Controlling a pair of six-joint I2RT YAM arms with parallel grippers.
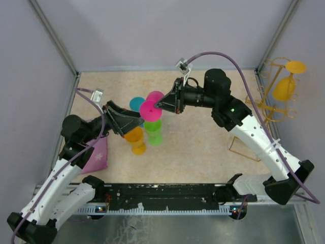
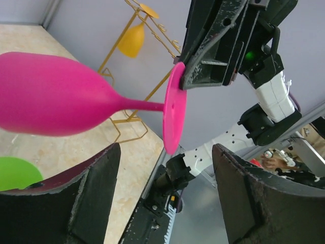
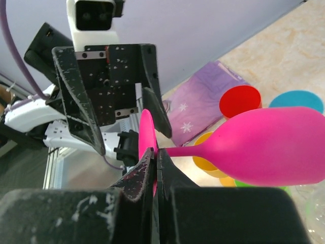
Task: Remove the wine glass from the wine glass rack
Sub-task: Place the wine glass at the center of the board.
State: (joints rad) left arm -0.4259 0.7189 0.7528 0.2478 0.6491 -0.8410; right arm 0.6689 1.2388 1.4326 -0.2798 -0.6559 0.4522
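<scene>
A pink wine glass (image 1: 150, 110) hangs upside down in the air over the table's middle. My right gripper (image 3: 156, 152) is shut on the rim of its foot, and the pink bowl (image 3: 274, 145) points away from it. My left gripper (image 2: 166, 152) is open, its two dark fingers standing wide apart just below the stem and foot without touching them. From above, the left gripper (image 1: 136, 121) faces the right gripper (image 1: 163, 104) across the glass. The gold wine glass rack (image 1: 277, 101) stands at the far right with an orange glass (image 1: 284, 86) hanging on it.
Under the pink glass stand a green cup (image 1: 153, 131), an orange cup (image 1: 135, 140) and a blue cup (image 1: 136, 103). A red cup (image 3: 239, 101) shows beside them. A purple starred cloth (image 1: 96, 155) lies at the left. A thin wire frame (image 1: 244, 147) lies near the right arm.
</scene>
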